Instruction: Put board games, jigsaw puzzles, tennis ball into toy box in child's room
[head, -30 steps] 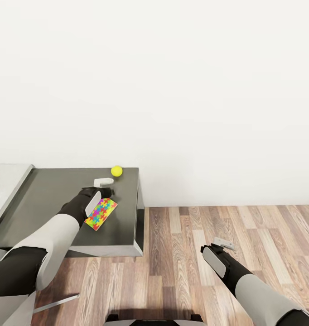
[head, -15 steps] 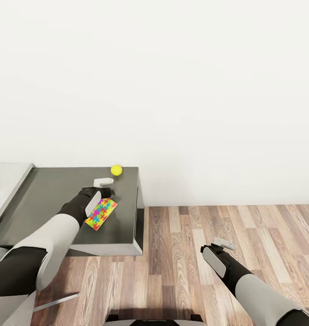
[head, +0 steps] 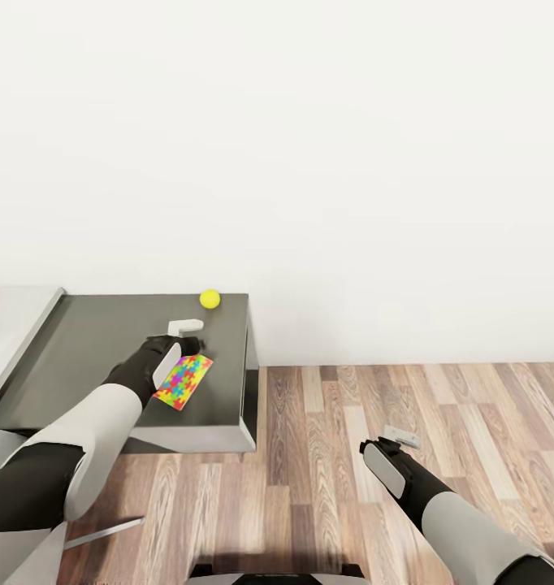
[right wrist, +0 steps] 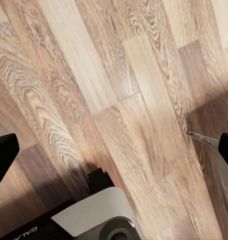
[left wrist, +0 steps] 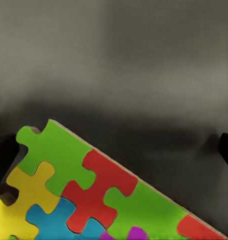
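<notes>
On the dark grey section of the table, a jigsaw puzzle with bright interlocking pieces sits at my left gripper. In the left wrist view the puzzle lies face-on between the widely spread fingertips, raised over its shadow on the tabletop. A yellow tennis ball rests near the table's far right corner. My right gripper hangs open over the wood floor, holding nothing. The toy box, the board games and the bed are out of view.
A pale grey higher tabletop joins the dark section at the left. A plain white wall stands behind the table. Wood-plank floor stretches to the right, and my base shows below the right gripper.
The camera has drawn back a little, so table, ball and floor line sit slightly higher in the picture. The puzzle kept its place at my left gripper. Neither gripper changed its opening.
</notes>
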Controlling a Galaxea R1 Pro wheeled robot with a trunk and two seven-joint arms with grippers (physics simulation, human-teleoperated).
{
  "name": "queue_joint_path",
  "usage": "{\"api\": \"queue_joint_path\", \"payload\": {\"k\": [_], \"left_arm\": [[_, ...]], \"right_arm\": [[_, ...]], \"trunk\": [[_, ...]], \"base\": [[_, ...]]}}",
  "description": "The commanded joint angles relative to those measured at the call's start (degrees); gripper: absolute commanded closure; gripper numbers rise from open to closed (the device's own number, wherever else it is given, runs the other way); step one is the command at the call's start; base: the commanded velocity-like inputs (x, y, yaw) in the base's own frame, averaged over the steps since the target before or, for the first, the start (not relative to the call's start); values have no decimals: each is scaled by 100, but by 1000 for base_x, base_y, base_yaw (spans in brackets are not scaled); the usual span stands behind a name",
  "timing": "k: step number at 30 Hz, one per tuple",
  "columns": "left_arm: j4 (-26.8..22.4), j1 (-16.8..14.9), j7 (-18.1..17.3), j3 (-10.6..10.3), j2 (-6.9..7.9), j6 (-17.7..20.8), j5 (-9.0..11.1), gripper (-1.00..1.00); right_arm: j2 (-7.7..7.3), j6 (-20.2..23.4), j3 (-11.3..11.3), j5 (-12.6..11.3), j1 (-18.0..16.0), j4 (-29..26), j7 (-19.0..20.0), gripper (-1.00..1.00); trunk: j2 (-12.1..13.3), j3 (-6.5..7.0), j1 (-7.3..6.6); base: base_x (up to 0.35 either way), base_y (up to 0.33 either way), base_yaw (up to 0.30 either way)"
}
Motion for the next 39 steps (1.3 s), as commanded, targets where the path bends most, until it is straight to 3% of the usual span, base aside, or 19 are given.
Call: {"api": "queue_joint_path", "payload": {"k": [1, 21, 39], "left_arm": [[52, 1, 44, -50, 4, 26, 95, -100], [52, 1, 44, -50, 1, 17, 95, -100], [52, 1, 44, -48, 1, 17, 95, -100]], "right_arm": [[-9, 41, 44, -25, -4, -13, -41, -100], [-9, 42, 44, -31, -4, -13, -41, -100], [-9, 41, 44, -31, -4, -13, -41, -100]], "trunk": [[-8, -9, 2], [-8, -9, 2], [-8, -9, 2]], "base": [[-229, 0, 0], [-130, 0, 0], [-10, 0, 0]]}}
